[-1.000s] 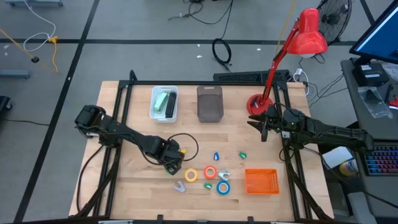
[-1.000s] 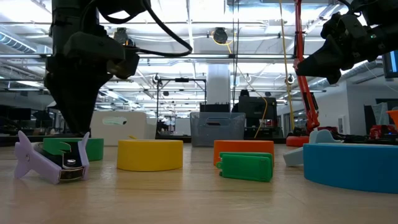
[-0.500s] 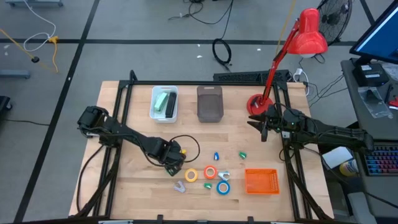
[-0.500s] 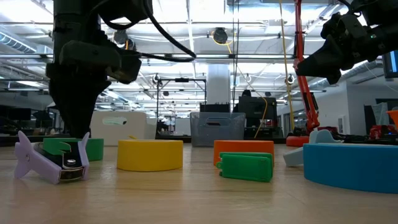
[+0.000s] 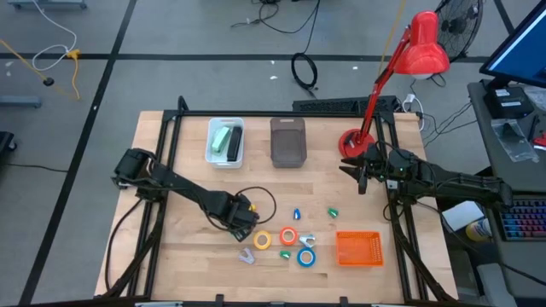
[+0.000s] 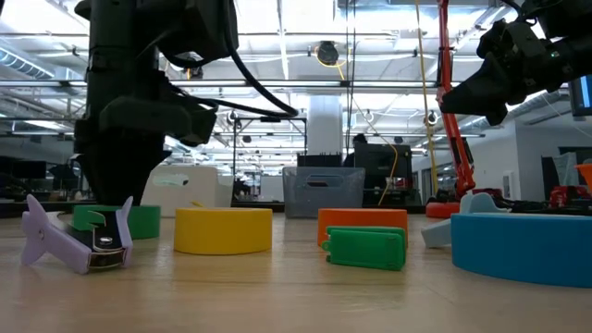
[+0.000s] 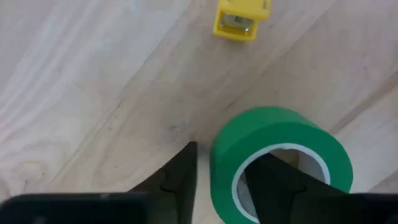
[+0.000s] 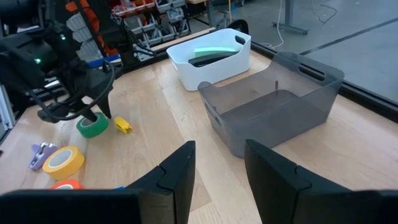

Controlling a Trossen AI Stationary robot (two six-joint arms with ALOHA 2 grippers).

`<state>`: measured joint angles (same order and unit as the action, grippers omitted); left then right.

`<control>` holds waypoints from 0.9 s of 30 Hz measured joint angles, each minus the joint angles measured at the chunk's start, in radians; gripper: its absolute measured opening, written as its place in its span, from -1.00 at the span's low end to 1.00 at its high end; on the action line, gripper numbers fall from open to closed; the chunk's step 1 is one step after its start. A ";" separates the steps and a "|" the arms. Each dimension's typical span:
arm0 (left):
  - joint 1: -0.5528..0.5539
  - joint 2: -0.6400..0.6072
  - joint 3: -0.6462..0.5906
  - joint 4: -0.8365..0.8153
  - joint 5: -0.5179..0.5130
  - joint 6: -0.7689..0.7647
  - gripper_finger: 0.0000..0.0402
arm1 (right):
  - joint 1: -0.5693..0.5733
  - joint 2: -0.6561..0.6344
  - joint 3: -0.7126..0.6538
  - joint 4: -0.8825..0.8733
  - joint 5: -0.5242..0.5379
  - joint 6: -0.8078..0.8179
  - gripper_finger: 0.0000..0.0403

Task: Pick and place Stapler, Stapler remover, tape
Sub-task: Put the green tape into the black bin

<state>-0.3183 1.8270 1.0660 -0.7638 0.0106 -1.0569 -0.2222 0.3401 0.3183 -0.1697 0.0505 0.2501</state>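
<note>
The green tape roll (image 7: pixel 273 134) lies flat on the table. My left gripper (image 7: pixel 227 155) points down over it, one finger inside the ring and one outside, open. The yellow (image 5: pixel 263 241), orange-red (image 5: pixel 288 236) and blue (image 5: pixel 305 256) tape rolls lie flat just to its right. A purple stapler remover (image 6: pixel 65 240) lies in front of them. A green stapler (image 5: pixel 222 139) lies in the white bin (image 5: pixel 213 158). My right gripper (image 5: pixel 360 176) waits open above the table's right side. My left gripper comes at the green roll from above, its fingers astride the ring's wall (image 7: pixel 221 165). A strip of table shows between the outer finger (image 7: pixel 185 174) and the roll. Whether the inner finger (image 7: pixel 273 183) touches the inner wall I cannot tell. The roll lies flat on the table.
An empty grey bin (image 5: pixel 287 141) stands beside the white one at the back. An orange basket (image 5: pixel 358 248) sits front right, and a red lamp's base (image 5: pixel 351 141) back right. Small yellow (image 7: pixel 241 17), blue (image 5: pixel 297 213) and green (image 5: pixel 333 211) pieces lie about the rolls.
My left gripper has come down toward the table over the green tape roll, still pointing down. The roll has stayed where it was.
</note>
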 joint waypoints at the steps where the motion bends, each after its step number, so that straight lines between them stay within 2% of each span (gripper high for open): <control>1: 0.000 -0.004 -0.001 -0.001 0.000 -0.001 -0.46 | 0.000 0.000 0.000 0.000 0.000 0.000 -0.36; 6: 0.000 -0.011 -0.002 -0.005 0.000 -0.002 -0.81 | 0.000 0.000 0.000 0.000 0.000 0.000 -0.36; 11: 0.004 -0.049 -0.007 -0.015 0.016 -0.025 -0.81 | 0.000 0.000 0.000 0.000 0.000 0.000 -0.36; 17: 0.017 -0.197 -0.005 -0.070 0.008 -0.102 -0.81 | 0.000 0.000 0.000 0.014 0.000 0.000 -0.36; 21: 0.018 -0.336 -0.005 -0.042 -0.091 -0.182 -0.81 | 0.000 0.000 0.000 0.040 0.000 0.000 -0.36; 27: 0.036 -0.486 -0.003 0.150 -0.344 -0.226 -0.81 | 0.000 0.001 0.000 0.119 -0.008 0.021 -0.36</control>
<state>-0.2819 1.3406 1.0630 -0.6135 -0.3330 -1.2833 -0.2218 0.3408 0.3183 -0.0509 0.0426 0.2709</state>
